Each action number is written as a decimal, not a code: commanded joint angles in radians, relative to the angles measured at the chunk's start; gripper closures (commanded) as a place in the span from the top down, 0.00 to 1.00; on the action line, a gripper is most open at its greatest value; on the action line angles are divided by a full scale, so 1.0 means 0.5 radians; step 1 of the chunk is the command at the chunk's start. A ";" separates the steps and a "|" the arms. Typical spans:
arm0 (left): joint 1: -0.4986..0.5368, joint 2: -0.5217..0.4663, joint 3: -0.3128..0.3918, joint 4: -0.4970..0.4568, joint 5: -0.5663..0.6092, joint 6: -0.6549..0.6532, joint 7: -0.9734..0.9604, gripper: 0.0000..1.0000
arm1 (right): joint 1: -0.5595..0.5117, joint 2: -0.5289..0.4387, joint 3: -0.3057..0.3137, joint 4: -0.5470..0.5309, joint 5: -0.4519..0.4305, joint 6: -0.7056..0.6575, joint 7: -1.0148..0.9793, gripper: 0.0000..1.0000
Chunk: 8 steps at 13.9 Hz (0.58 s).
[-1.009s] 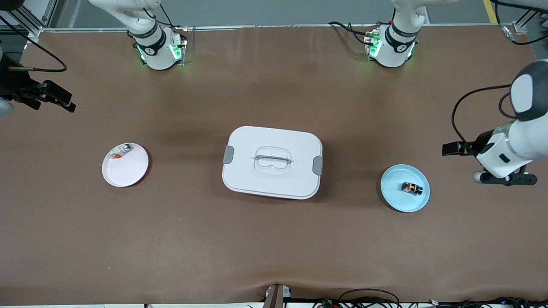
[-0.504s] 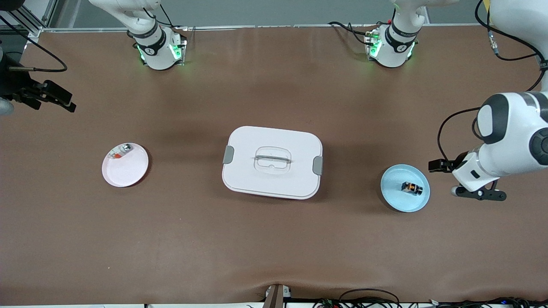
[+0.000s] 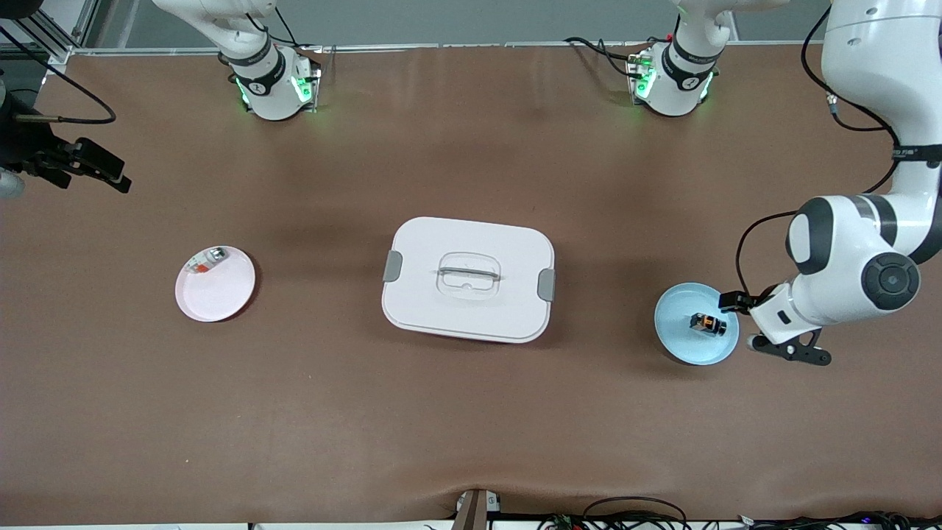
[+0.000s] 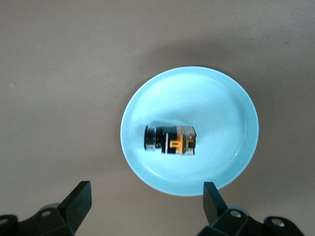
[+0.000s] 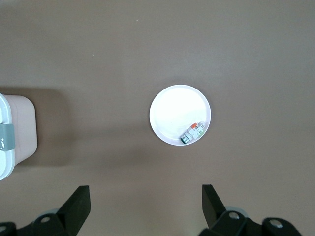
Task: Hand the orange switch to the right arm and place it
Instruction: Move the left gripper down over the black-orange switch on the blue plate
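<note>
Left gripper [image 3: 765,327] is hanging wide open beside the blue plate [image 3: 681,342], at the left arm's end of the table. Orange switch [image 4: 170,140] is lying on its side in that plate. Best to centre over it, then close across its narrow black sides. Right gripper [image 5: 142,204], wide open and empty, is waiting high over bare table near the white plate [image 3: 221,298]. Lidded box [image 3: 468,279] is sitting between the plates, with open room around.

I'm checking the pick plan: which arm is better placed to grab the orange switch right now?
Left. Its open end effector hovers by the blue plate holding the orange switch; the right end effector, also open, waits over the table's other end near the pink plate.
</note>
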 commanded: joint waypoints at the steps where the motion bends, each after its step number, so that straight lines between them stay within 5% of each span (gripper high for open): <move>1: -0.003 0.060 -0.005 0.005 0.024 0.068 0.042 1.00 | -0.016 -0.056 0.005 -0.047 0.028 -0.003 0.008 1.00; 8: -0.009 0.162 -0.038 -0.065 0.006 0.255 0.039 1.00 | -0.016 -0.056 0.005 -0.047 0.028 -0.010 0.011 1.00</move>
